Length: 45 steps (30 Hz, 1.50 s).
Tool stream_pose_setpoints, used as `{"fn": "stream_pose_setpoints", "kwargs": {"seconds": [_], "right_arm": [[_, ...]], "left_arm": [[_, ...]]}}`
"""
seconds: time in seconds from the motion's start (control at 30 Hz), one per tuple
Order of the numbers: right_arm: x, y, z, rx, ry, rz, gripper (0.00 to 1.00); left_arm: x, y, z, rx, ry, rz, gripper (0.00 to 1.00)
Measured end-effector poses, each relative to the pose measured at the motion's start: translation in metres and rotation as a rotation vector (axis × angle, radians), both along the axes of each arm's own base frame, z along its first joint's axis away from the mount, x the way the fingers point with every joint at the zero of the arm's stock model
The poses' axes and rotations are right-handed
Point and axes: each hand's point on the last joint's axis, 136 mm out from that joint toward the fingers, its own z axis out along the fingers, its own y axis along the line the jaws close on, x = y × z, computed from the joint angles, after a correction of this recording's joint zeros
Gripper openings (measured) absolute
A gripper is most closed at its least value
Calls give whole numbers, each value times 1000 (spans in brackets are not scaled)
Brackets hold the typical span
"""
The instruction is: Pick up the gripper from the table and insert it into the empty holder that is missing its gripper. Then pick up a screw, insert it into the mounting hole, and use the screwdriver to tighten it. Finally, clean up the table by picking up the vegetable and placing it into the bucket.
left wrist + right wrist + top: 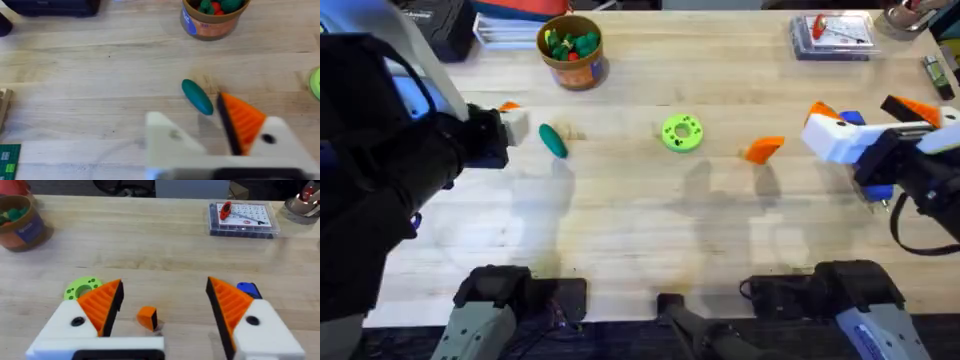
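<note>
The dark green vegetable lies on the table, just ahead of my left gripper. That gripper is open and empty. The bucket stands farther back with toy pieces inside. A lime-green disc with its mounting hole sits mid-table. To its right lies a small orange piece, in front of my open, empty right gripper. The blue screwdriver is mostly hidden behind that gripper's finger.
A clear case holding small parts and a red item rests at the back right. A black box and stacked papers sit at the back left. Bare wood stretches along the table's front half.
</note>
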Motion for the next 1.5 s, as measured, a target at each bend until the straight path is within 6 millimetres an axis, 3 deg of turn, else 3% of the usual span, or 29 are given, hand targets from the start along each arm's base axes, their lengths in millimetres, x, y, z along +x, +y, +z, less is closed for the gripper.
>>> {"fn": "stream_pose_setpoints", "kwargs": {"seconds": [0.03, 0.07, 0.1, 0.23, 0.27, 0.3, 0.5, 0.77, 0.9, 1.07, 1.27, 1.5], "right_arm": [[0, 0, 0, 0, 0, 0, 993], [0, 0, 0, 0, 0, 0, 993], [0, 0, 0, 0, 0, 0, 993], [0, 0, 0, 0, 0, 0, 993], [0, 0, 0, 0, 0, 0, 993], [0, 0, 0, 0, 0, 0, 994], [0, 0, 0, 0, 0, 0, 994], [0, 0, 0, 0, 0, 0, 994], [0, 0, 0, 0, 0, 0, 994], [0, 0, 0, 0, 0, 0, 994], [0, 0, 0, 0, 0, 0, 994], [0, 0, 0, 0, 0, 0, 994]], "left_arm": [[0, 0, 0, 0, -2, 0, 195], [0, 0, 1, 7, -4, -5, 105], [0, 0, 2, 9, -7, -6, 180], [2, -5, 4, -8, -18, -27, 817], [4, -8, 7, -21, -34, -42, 932], [8, -14, 12, -42, -58, -70, 972], [19, -61, 50, -189, -213, -305, 985], [-7, -81, 21, -291, -49, -391, 985], [-7, -89, 28, -308, -79, -433, 985], [-10, -111, 45, -287, -276, -580, 985], [-38, -134, 18, -283, -427, -734, 985], [-51, -144, -15, -304, -513, -804, 985]]}}
